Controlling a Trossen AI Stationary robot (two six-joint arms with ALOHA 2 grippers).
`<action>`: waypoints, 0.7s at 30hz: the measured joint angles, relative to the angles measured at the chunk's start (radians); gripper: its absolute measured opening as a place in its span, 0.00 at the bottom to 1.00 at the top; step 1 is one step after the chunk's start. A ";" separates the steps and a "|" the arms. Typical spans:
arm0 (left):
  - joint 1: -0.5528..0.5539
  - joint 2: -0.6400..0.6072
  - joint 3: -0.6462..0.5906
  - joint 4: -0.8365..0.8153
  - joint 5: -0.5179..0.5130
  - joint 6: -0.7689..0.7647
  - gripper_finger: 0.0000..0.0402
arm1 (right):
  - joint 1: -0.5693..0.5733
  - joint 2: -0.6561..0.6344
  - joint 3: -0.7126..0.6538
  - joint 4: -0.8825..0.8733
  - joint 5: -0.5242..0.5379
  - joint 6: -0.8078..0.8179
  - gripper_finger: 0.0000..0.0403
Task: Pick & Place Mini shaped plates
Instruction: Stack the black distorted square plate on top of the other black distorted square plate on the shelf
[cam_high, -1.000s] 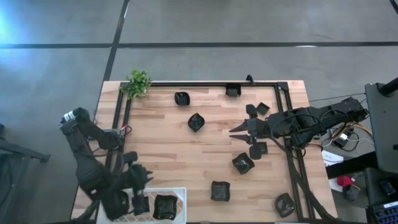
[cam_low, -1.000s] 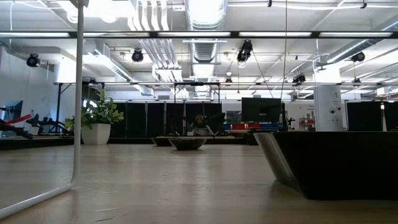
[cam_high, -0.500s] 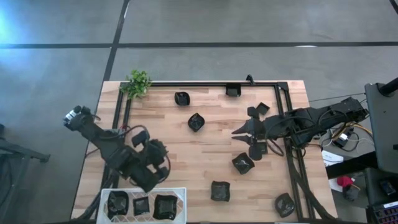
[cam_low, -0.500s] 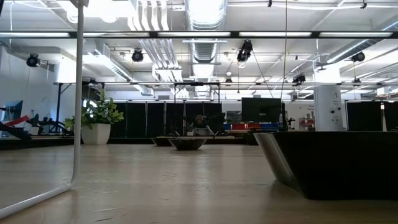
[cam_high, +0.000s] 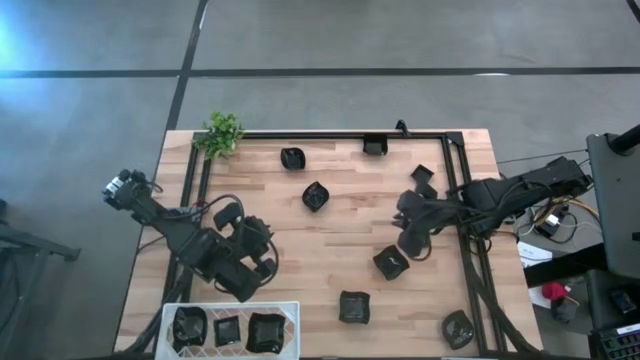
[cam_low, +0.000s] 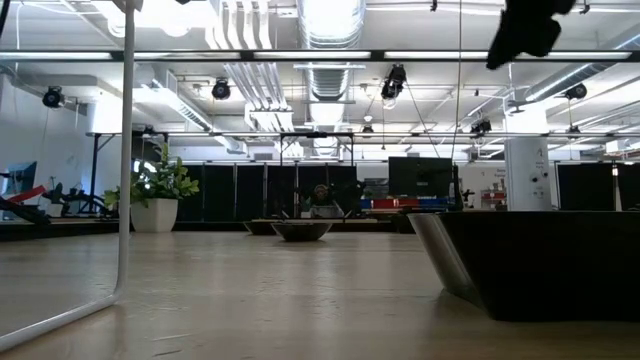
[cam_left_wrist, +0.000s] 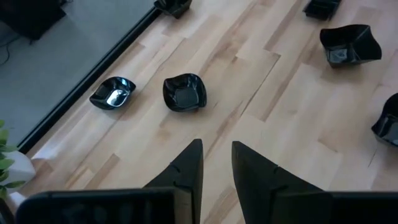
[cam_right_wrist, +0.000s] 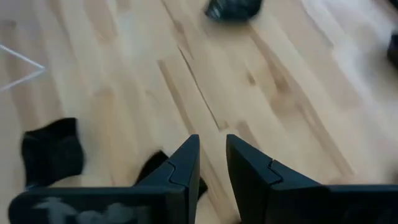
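Several mini shaped plates, small glossy black dishes, sit on their bases on the wooden table: one (cam_high: 314, 196) mid-table, one (cam_high: 291, 158) farther back, one (cam_high: 391, 263) and one (cam_high: 353, 306) nearer. My left gripper (cam_high: 266, 250) hovers open and empty just beyond the white basket (cam_high: 292, 306), pointing toward the two far plates (cam_left_wrist: 184, 92) (cam_left_wrist: 112, 93). My right gripper (cam_high: 402, 216) hangs open and empty over the table's right part, well above a plate (cam_high: 415, 241). That plate's edge (cam_right_wrist: 154, 165) shows beside one finger.
The white wire basket at the near left holds three plates (cam_high: 264, 332). A green plant (cam_high: 221, 133) stands at the far left corner. A black frame (cam_high: 330, 134) runs along the far and side edges. More plates lie at the right (cam_high: 422, 175) (cam_high: 458, 328).
My left gripper has swung away from over the basket, toward the table's far right, and then held still. My right gripper has sunk, rolled about its own line and drawn back a little toward the right edge; part of that arm now shows at the low view's top.
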 joint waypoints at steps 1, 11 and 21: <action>0.000 0.000 0.000 0.000 0.000 0.000 0.19 | 0.000 0.000 -0.014 0.002 0.000 0.020 0.20; 0.000 0.000 0.000 0.001 0.000 0.017 0.19 | 0.001 0.000 -0.139 0.004 -0.001 0.215 0.24; 0.000 0.000 0.000 0.002 0.000 0.060 0.19 | 0.001 0.000 -0.274 0.017 -0.028 0.453 0.31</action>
